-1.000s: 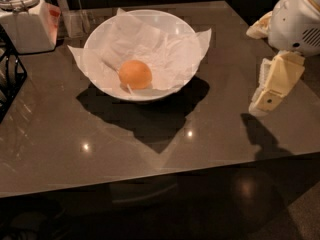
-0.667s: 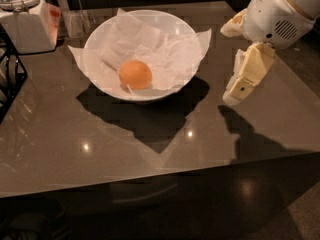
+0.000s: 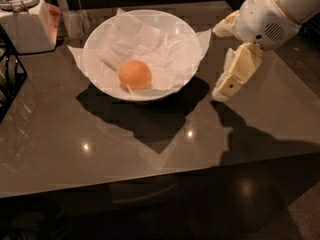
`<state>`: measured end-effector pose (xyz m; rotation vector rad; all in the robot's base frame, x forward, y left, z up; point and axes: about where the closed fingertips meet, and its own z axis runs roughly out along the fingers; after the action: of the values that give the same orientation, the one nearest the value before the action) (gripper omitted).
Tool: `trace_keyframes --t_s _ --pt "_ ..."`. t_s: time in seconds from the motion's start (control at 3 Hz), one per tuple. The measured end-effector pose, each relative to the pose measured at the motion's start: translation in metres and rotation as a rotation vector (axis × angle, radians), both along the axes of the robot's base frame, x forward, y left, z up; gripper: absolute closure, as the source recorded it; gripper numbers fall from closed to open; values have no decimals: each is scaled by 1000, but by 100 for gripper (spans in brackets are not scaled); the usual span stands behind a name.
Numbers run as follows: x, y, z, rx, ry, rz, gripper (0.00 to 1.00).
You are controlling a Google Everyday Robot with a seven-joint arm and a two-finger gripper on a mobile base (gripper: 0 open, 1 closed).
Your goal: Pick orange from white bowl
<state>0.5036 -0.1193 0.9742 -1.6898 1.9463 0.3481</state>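
Camera view looks down on a dark, glossy counter (image 3: pixel 125 149). The white bowl (image 3: pixel 167 26) stands toward 12 o'clock on it, lined with crinkled white paper (image 3: pixel 125 39) whose corners stick out past the rim. The orange (image 3: pixel 135 74) lies inside the bowl on the paper, toward 7 o'clock from the bowl's middle, with nothing gripping or touching it.

The tool (image 3: pixel 235 71) hangs at 3 o'clock from the bowl, outside the rim and close to the paper corner that juts out on that side. It is above the counter and points down and toward 7 o'clock. It is fully open and it holds nothing. The white arm (image 3: pixel 275 11) that carries it comes in from 2 o'clock.

Compared with a second ago, the tool has travelled toward 9 o'clock. It was then well out by the counter's 3 o'clock edge, and it now sits much nearer the bowl, with more of the arm in sight. Its shadow on the counter has shifted the same way. The orange and the bowl lie where they did before.

At 10 o'clock from the bowl stands a white lidded jar (image 3: pixel 25 26), with a clear glass (image 3: pixel 75 23) between jar and bowl. A black wire rack (image 3: pixel 10 79) shows at the counter's 9 o'clock edge.
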Motion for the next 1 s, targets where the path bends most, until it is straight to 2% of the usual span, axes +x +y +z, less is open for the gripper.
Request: trace_keyframes --t_s 0.33,0.67,1.0 --pt "32 35 -9 128 24 52 0" --pt "58 66 -17 216 49 108 0" --pt "58 67 -19 219 43 103 0"
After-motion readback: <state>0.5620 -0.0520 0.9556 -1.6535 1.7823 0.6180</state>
